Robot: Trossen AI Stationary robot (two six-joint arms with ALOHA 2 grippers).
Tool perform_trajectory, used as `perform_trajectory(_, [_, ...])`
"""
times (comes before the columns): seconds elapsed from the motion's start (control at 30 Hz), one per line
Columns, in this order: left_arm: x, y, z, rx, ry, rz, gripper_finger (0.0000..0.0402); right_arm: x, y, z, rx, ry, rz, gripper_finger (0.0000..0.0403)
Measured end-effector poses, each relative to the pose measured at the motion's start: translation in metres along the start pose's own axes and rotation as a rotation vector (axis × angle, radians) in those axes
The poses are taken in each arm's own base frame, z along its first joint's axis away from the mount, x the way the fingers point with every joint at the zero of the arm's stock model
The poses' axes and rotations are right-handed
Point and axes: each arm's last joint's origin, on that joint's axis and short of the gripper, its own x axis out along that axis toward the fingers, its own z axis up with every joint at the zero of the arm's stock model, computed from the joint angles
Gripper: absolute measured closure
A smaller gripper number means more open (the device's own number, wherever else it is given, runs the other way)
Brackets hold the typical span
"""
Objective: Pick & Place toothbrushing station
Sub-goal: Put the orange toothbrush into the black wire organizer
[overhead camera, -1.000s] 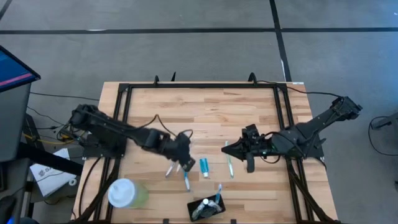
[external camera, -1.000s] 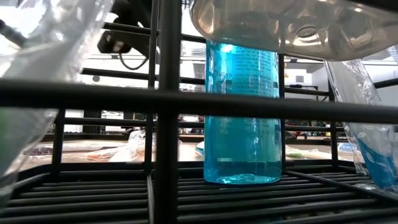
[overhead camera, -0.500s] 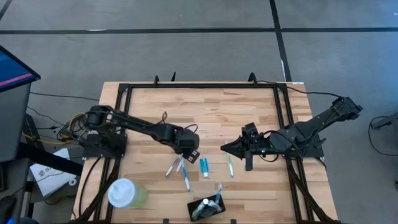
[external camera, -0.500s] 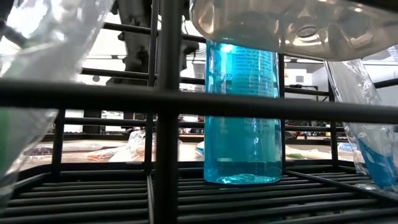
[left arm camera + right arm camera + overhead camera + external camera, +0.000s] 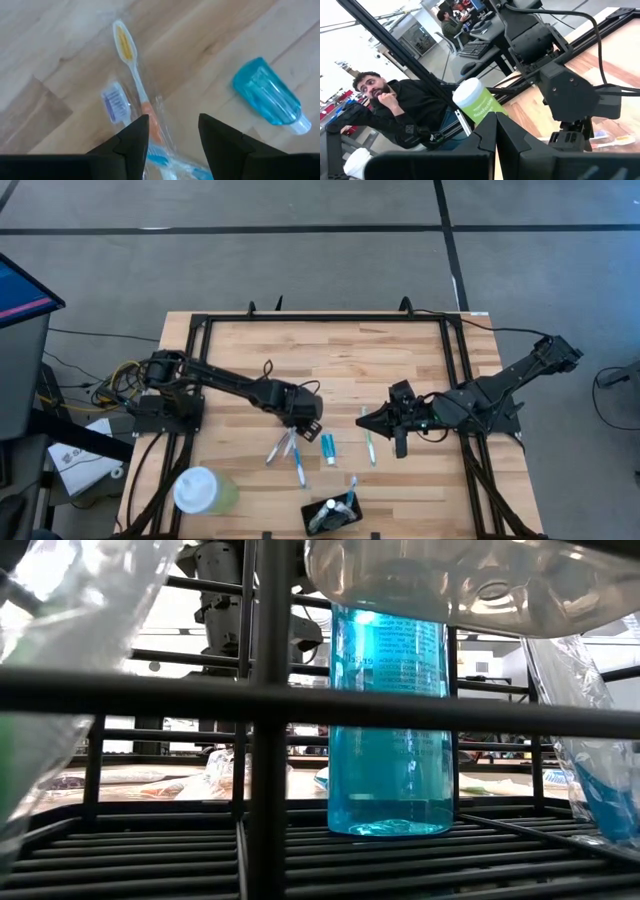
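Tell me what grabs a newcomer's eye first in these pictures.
The loose toothbrushes and a teal tube scattered mid-table, with the left gripper just above them, jaws open. Nearer the front edge sits the black holder, and a green cup stands at the front left corner.

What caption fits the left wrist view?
Open left gripper above bagged toothbrushes, teal tube beside them on the table.

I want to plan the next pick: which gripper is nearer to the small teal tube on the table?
Left. The left gripper hangs just beside the teal tube, over the wrapped toothbrushes. The right gripper is farther, beyond the tube's other side.
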Motion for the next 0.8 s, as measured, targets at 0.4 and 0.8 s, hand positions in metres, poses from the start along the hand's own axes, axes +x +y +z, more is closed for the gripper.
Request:
perform_trajectory(0.4, [0.012,0.003,0.008,-0.009,0.024,-0.004,0.0234,0.0,0.0,0.0,0.0,0.003,0.002,0.0403])
perform_trajectory(0.8, [0.024,0.005,0.008,0.0,0.039,0.028,0.0234,-0.001,0.001,-0.002,-0.003,0.01,0.007,0.0403])
